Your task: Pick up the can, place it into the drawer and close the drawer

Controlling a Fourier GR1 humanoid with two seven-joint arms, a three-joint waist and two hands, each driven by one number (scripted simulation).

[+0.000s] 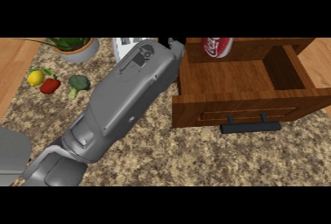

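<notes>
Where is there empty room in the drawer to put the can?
The drawer floor is bare from its front wall back to the red can, which is held up over the far edge. The counter in front of the black handle is bare too. The left is crowded: grey forearm, lemon, red pepper, broccoli, potted plant.

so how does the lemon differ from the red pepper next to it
The lemon is yellow and oval; the red pepper is red and blockier, with a green stem on top. The lemon lies nearer the counter's left edge, the red pepper closer to the broccoli. Both are small and lie loose on the speckled counter, away from the open drawer.
</notes>
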